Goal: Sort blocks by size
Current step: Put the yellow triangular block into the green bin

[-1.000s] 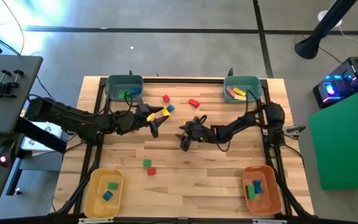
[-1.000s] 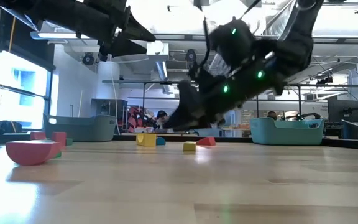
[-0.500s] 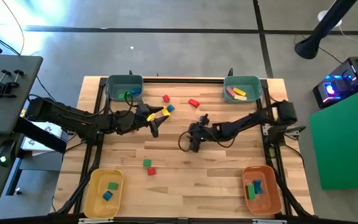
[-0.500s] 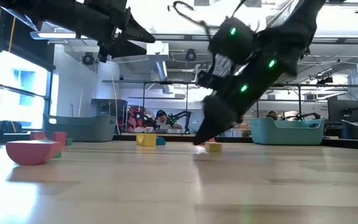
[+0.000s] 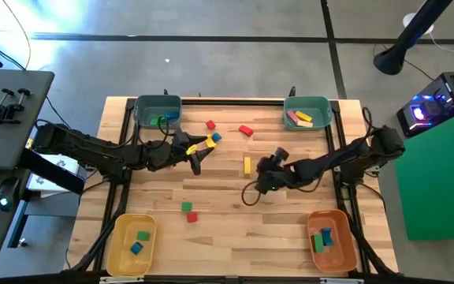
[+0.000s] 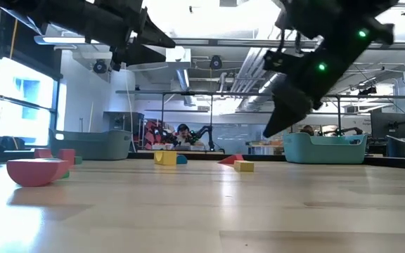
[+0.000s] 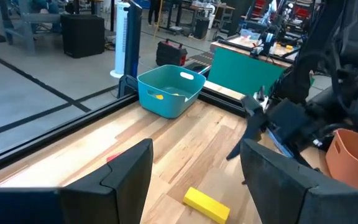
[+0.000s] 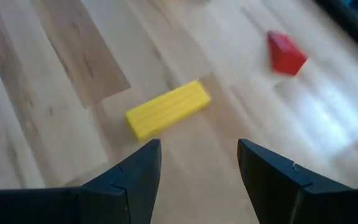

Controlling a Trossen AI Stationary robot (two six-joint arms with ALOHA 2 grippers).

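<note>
Yellow bar block (image 8: 168,116) ribbed, rectangular; flat on wood-grain table (image 8: 55,74)

Bright overhead glare, soft shadows, right wrist view blurred.

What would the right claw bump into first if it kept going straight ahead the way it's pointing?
Probably the yellow bar. The right gripper is open and empty, and the bar lies on the table just ahead of its fingers. A red block sits farther on and off to one side. Depth is hard to judge.
</note>
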